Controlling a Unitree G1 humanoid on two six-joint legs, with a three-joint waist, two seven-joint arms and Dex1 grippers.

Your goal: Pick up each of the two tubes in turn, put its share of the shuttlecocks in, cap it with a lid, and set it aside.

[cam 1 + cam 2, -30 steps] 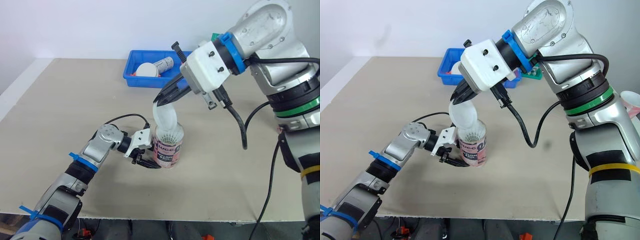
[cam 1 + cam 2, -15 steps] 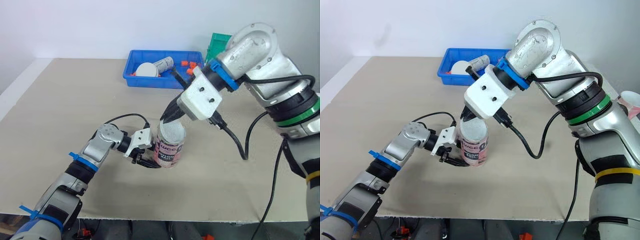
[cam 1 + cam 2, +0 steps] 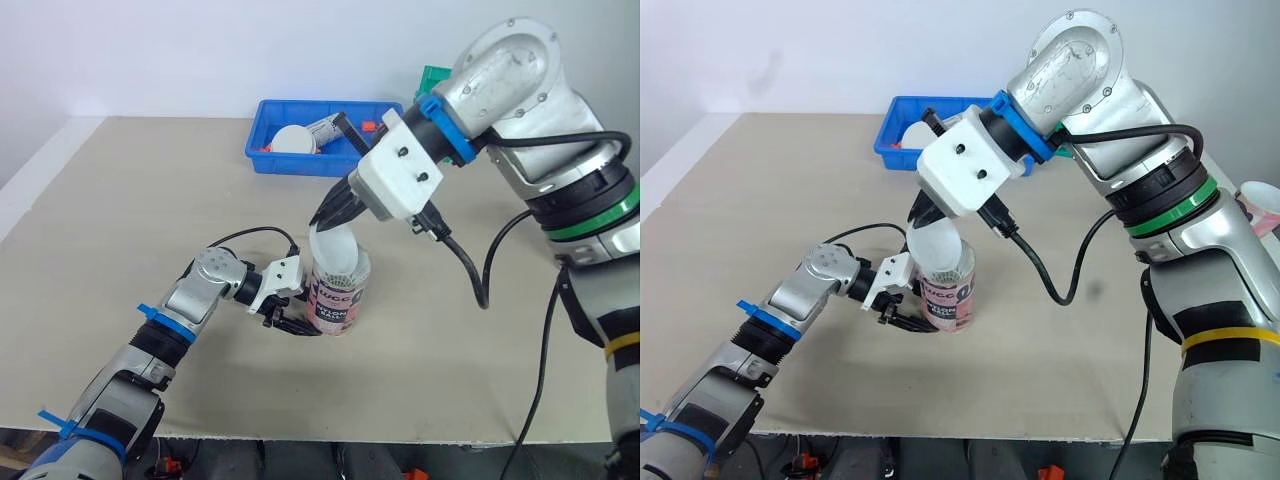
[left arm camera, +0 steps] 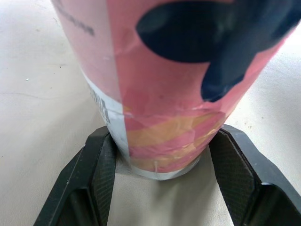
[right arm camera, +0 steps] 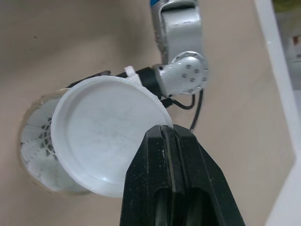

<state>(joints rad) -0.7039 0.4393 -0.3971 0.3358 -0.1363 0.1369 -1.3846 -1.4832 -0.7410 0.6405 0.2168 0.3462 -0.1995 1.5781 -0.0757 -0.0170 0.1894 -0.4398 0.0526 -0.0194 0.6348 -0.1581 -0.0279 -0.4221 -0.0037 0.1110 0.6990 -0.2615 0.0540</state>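
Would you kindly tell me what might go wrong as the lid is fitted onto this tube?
The lid, pinched at one edge by the right hand, is tilted over the tube; it may seat crooked or slip. The left hand holds the tube only near its base, so a push at the top might tip it. Shuttlecock feathers near the mouth might get crushed.

1. Your right gripper (image 3: 328,210) has come back up off the tube (image 3: 336,300). Half a second ago it was pressed low over the mouth.
2. The lid (image 3: 336,252) it pinches is tilted again, lower edge at the tube rim. Half a second ago it lay flat on top.
3. Compared with a second ago, the lid sits lower, nearer the rim.
4. Shuttlecock feathers (image 5: 37,141) show again in the tube mouth beside the lid.
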